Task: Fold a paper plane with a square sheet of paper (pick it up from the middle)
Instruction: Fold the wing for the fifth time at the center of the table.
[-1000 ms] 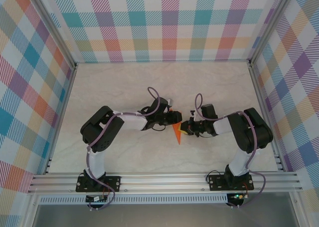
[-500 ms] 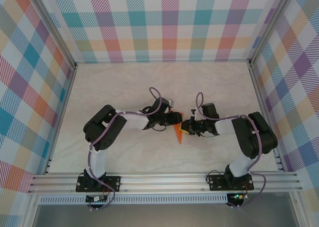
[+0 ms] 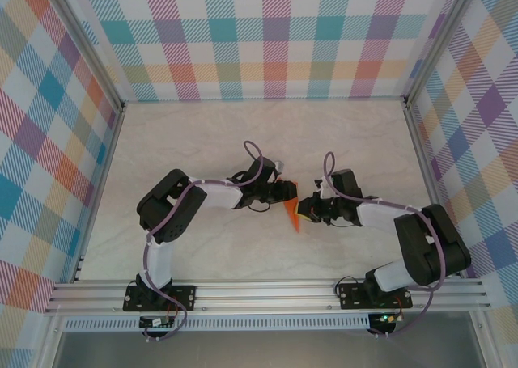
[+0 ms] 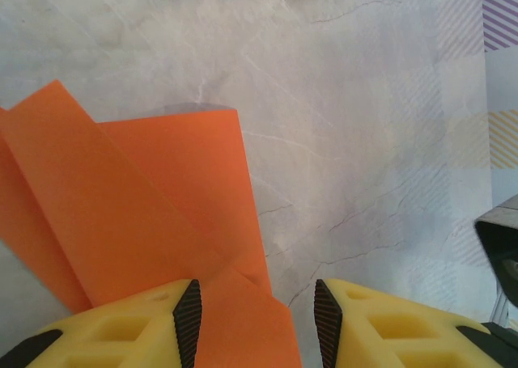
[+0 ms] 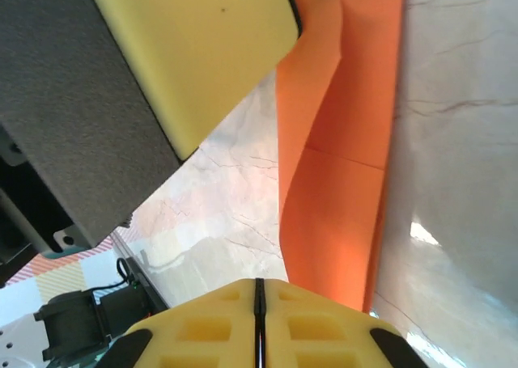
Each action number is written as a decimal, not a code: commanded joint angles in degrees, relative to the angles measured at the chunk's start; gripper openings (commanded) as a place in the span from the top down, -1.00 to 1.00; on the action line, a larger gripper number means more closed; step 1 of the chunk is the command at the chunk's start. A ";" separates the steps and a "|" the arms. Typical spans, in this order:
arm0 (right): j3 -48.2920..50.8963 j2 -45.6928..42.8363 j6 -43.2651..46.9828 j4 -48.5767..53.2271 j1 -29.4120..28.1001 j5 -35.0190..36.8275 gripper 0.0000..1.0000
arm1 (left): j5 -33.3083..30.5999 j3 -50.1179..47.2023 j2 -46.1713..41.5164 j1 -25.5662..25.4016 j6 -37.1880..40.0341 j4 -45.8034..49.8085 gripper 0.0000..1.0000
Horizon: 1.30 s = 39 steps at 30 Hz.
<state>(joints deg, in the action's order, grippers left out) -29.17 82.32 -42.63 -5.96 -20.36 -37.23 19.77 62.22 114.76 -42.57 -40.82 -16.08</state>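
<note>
Tabletop (image 3: 210, 141): left pincer (image 4: 255, 307) opposite right pincer (image 5: 257, 287)

Orange paper plane (image 3: 294, 215): narrow creased wedge, mid-table, tip toward near side.

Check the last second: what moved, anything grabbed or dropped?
The right arm's elbow swung out toward the near right corner, while the right tool stayed at the orange paper. From above the paper now looks narrower, blurred and shifted slightly right. No grab or release is visible. The left arm and left tool hardly moved.
</note>
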 commanded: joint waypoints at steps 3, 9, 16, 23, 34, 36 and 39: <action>-2.22 0.45 0.26 0.09 -2.37 -2.00 0.87 | 0.31 1.42 2.66 0.73 1.24 1.84 0.12; -4.27 3.98 -0.37 -0.86 -4.63 1.12 0.88 | 0.40 1.50 2.57 0.73 0.99 1.77 0.11; -6.04 7.93 1.41 1.69 -5.59 3.83 0.87 | 0.67 1.46 2.44 0.76 1.06 2.01 0.10; -7.08 12.31 3.98 8.56 -5.48 9.20 0.89 | 0.70 1.85 2.66 0.77 1.09 2.27 0.10; -2.50 14.78 2.91 6.93 -5.39 10.67 0.95 | 3.39 4.19 1.55 1.60 1.71 2.89 0.04; -2.10 14.95 2.74 6.32 -5.34 10.38 0.96 | 4.45 4.65 0.27 1.95 1.37 2.98 0.02; -1.97 15.14 2.46 5.82 -5.22 10.05 0.97 | 4.66 3.88 -2.40 2.28 0.98 3.33 0.00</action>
<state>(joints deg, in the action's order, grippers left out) -34.00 94.11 -40.05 -4.91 -25.28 -31.55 23.14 65.25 115.33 -41.52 -40.56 -13.47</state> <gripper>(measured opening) 0.046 0.499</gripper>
